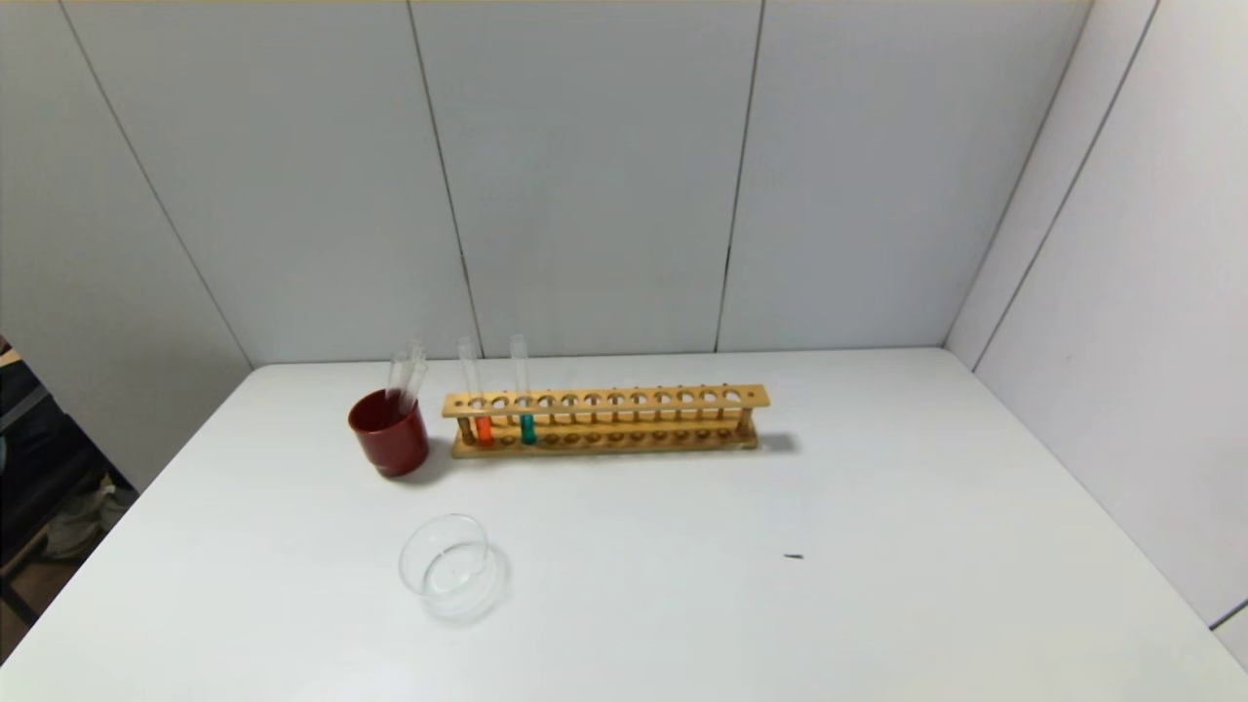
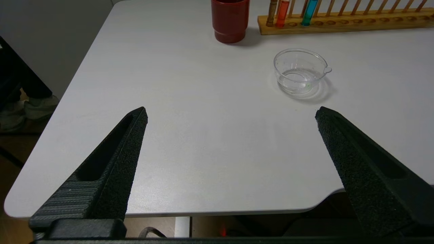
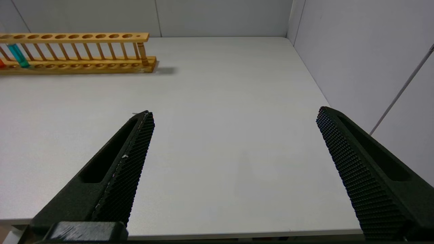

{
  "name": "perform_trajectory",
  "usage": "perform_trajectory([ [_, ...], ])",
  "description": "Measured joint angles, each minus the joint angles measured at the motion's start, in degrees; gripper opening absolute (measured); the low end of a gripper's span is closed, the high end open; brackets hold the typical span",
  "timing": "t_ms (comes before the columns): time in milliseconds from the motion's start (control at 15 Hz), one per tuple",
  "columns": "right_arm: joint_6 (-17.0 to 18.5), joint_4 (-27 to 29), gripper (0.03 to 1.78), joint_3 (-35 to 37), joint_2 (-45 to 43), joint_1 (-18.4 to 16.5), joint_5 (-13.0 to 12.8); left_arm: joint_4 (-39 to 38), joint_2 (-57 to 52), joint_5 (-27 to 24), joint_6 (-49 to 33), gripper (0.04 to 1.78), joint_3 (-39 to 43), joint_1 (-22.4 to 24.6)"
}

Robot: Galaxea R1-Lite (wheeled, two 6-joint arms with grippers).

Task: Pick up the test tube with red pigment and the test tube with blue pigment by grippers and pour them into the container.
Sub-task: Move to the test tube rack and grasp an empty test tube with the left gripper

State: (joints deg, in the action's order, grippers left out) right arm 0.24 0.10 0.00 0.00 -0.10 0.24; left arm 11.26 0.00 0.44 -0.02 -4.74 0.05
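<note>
The test tube with red pigment and the test tube with blue pigment stand upright at the left end of a wooden rack. Both also show in the left wrist view, red and blue. The container, a clear glass dish, sits on the table in front of the rack and holds nothing coloured. My left gripper is open and empty over the table's near left edge, short of the dish. My right gripper is open and empty over the near right edge. Neither shows in the head view.
A dark red cup with colourless tubes stands left of the rack. A small dark speck lies on the white table. Grey walls close the back and right side.
</note>
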Motion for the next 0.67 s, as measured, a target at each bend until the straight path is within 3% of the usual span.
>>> perform_trajectory([
  [533, 0.0, 0.0, 1.75, 0.0, 0.0, 0.0, 0.0, -3.9, 0.0, -0.4, 1.3, 1.75, 1.2, -0.1],
  [667, 0.0, 0.0, 1.75, 0.0, 0.0, 0.0, 0.0, -3.4, 0.1, -3.4, 2.7, 1.75, -0.1, -0.1],
])
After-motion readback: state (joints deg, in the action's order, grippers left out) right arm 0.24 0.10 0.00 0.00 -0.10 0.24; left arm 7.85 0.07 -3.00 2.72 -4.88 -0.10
